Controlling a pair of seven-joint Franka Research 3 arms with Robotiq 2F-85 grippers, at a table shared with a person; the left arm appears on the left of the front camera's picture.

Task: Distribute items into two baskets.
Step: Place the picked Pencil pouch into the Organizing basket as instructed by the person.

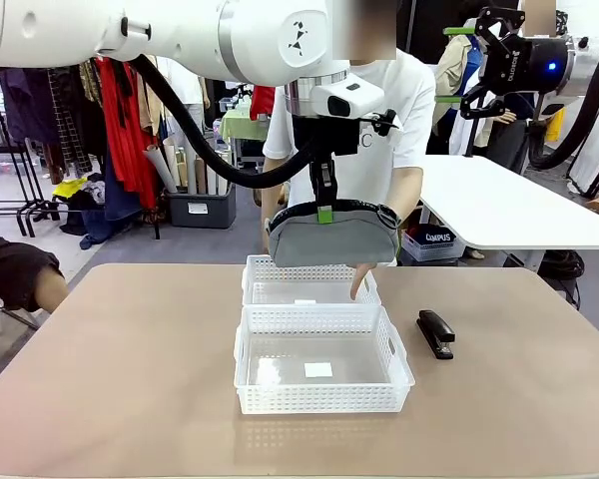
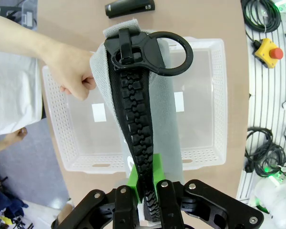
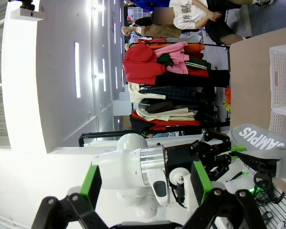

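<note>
My left gripper (image 1: 324, 212) is shut on the black zipper strip of the grey pouch (image 1: 331, 241), which hangs lengthwise above the far basket (image 1: 309, 283). In the left wrist view the green pads (image 2: 155, 168) pinch the zipper of the pouch (image 2: 157, 71) over both baskets, far (image 2: 57, 119) and near (image 2: 218, 95). The larger near basket (image 1: 319, 397) holds nothing but a white label. On the table to its right lies the black stapler (image 1: 435, 332). My right gripper (image 1: 454, 65) is raised high at the right, open with nothing in it (image 3: 145, 183).
A person in a white shirt stands at the far side, with one hand (image 1: 362, 280) on the far basket's right rim. That hand (image 2: 74, 76) is close to the pouch. A white table (image 1: 509, 205) stands behind on the right. Bare tabletop (image 1: 120, 369) lies left of the baskets.
</note>
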